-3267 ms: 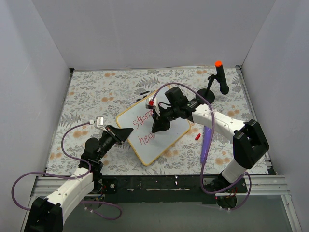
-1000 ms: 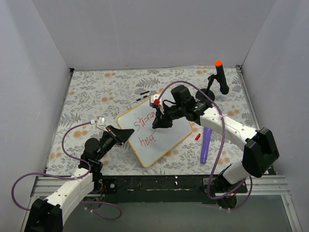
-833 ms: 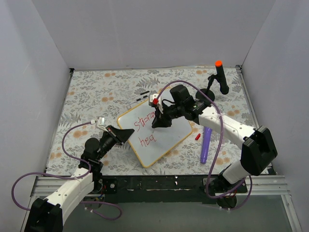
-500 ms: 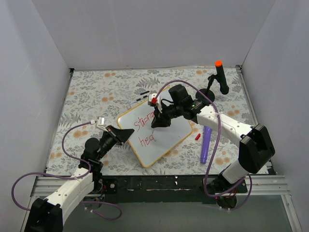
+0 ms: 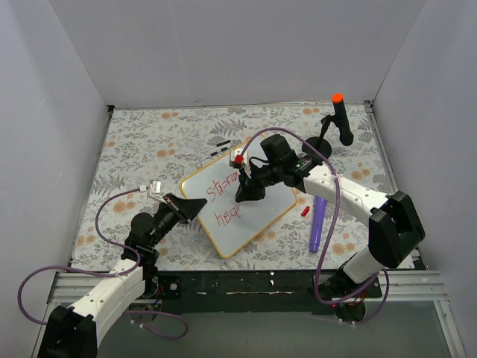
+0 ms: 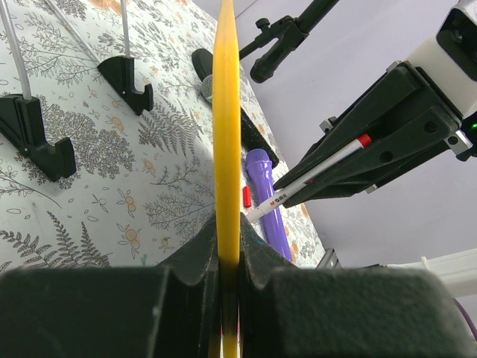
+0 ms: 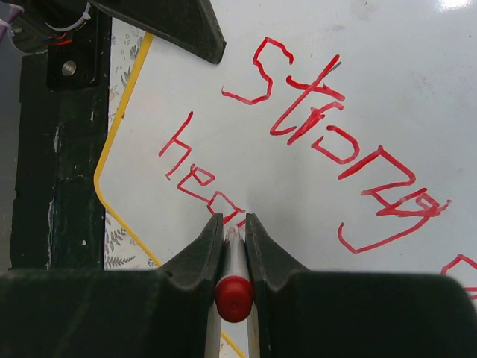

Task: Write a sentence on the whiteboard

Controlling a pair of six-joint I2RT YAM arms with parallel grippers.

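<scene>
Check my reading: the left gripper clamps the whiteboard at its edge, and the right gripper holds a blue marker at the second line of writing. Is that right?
Only the colour is wrong: the right wrist view shows a red marker. The left gripper clamps the whiteboard at its edge, and the right gripper holds a red marker at the second line of writing.

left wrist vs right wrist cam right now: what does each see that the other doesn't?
Left wrist only: black clip feet, a purple cylinder and a red cap on the table, plus the whiteboard seen edge-on. Right wrist only: the board's face with the red sentence, "Strong" then "hea". Both: the board, the left gripper shut on its edge, the right gripper shut on the marker.
</scene>
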